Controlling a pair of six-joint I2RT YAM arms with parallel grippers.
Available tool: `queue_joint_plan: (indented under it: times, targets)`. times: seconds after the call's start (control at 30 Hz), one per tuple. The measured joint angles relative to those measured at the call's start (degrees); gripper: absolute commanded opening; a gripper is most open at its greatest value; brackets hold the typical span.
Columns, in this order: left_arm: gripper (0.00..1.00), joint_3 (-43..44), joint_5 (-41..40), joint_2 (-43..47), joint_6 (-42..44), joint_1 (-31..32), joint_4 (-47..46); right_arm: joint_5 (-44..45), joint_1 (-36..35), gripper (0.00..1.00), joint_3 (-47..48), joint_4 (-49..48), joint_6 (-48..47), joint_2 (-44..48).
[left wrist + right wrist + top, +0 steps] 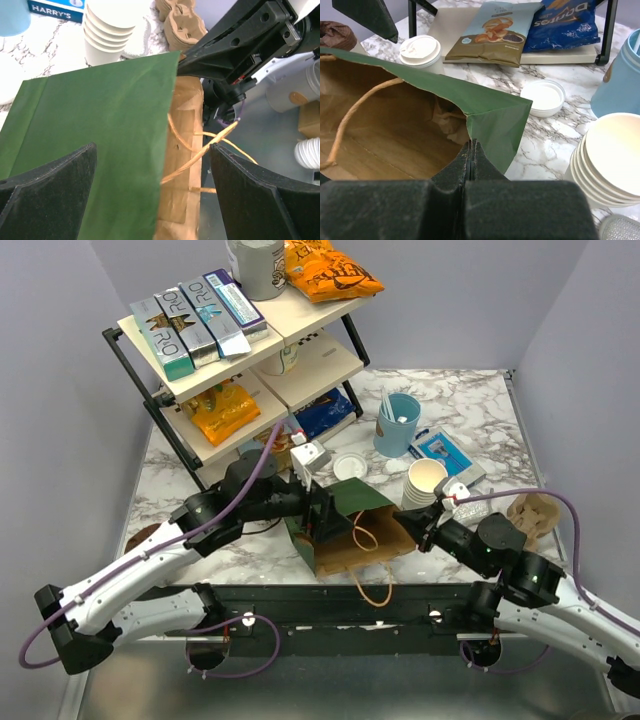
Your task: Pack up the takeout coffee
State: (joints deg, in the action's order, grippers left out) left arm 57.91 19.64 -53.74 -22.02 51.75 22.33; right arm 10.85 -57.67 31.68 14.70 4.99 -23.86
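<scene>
The right gripper [471,150] was clamped shut, its jaws pressed together on the green rim of the paper bag [485,112]. The bag lay on its side on the marble table [480,410], and its brown inside and a twine handle [355,107] faced the right wrist camera.

The left gripper [152,150] stood released, jaws spread wide over the bag's green outer face and gripping nothing. The top view showed it at the bag's nine o'clock end, with the right gripper [425,535] at the three o'clock end.

From the right wrist, the takeout coffee [420,51] stood upright on the table at about eleven o'clock of the closed fingertips. It was outside the bag, just past the rim and beside the foot of the shelf [250,350].

A loose white lid [543,96] lay at two o'clock. The stack of lidless cups [612,155] stood at three o'clock and the light blue cup [620,80] at two.

A tan snack pouch [495,32] and a blue chip bag [565,22] lay on the shelf's lowest board at twelve o'clock.
</scene>
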Motion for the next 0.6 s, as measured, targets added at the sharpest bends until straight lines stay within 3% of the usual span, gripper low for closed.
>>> queue_joint_plan:
  times: [0.2, 0.4, 0.53, 0.6]
  targets:
    - [0.99, 4.2, -0.4, -5.6, 2.2, 4.3, 4.6, 1.4, 0.0, 0.01, 0.1, 0.4, 0.0, -1.1]
    - [0.94, 9.8, -13.1, -11.7, 2.8, 11.2, 12.2, 2.2, 0.0, 0.01, 0.1, 1.5, 0.2, 1.4]
    - [0.76, 14.3, -25.4, -17.3, 2.7, 16.8, 16.5, 2.2, 0.0, 0.01, 0.1, 2.0, 0.6, 1.8]
    - [0.55, 15.7, -30.6, -19.2, 2.7, 19.1, 17.6, 2.2, 0.0, 0.01, 0.1, 2.3, 0.5, 1.9]
